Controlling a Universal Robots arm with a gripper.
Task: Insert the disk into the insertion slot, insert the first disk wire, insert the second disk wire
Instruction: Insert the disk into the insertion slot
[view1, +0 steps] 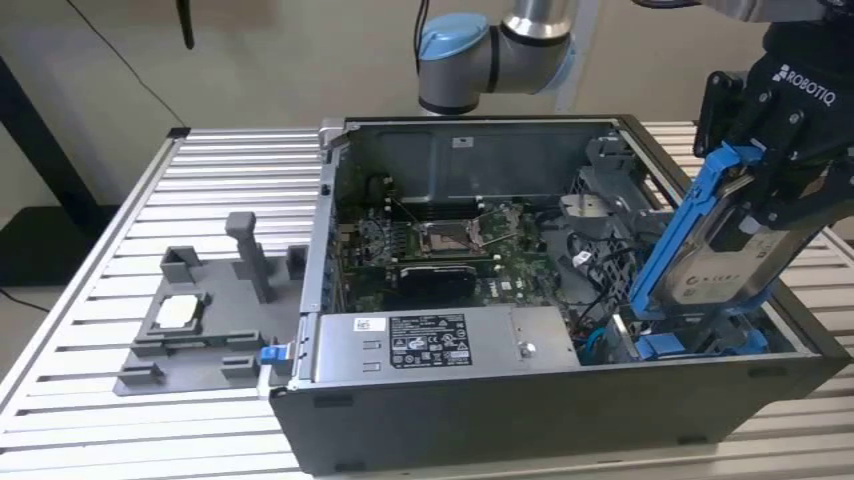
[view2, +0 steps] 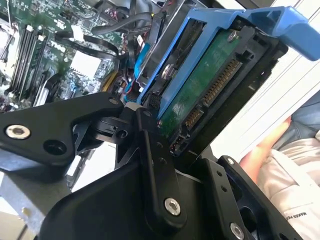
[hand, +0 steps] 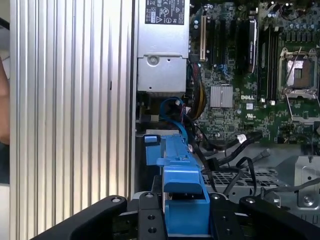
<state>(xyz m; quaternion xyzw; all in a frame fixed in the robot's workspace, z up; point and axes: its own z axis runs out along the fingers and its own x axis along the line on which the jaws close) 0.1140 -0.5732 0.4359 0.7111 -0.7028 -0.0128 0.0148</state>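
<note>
The disk (view1: 727, 268), a silver-grey drive with a white label in a bright blue carrier (view1: 683, 225), hangs steeply tilted over the open computer case's corner at the exterior view's right. My gripper (view1: 774, 205) is shut on its upper part. The disk's lower end reaches down to the insertion slot (view1: 694, 345), where blue plastic parts show at the case floor. Thin blue wires (view1: 598, 338) lie just beside the slot. In the second wrist view the disk's green circuit board (view2: 200, 95) and connector face the camera. In the first wrist view the blue carrier (hand: 182, 185) sits between my black fingers (hand: 150, 212).
The case (view1: 534, 420) stands on a slatted metal table (view1: 227, 170). A grey labelled power-supply box (view1: 441, 340) fills the case's near side, the motherboard (view1: 454, 240) lies behind. A grey fixture (view1: 200, 320) sits at the exterior view's left. A person's hand (view2: 272, 150) is near the table edge.
</note>
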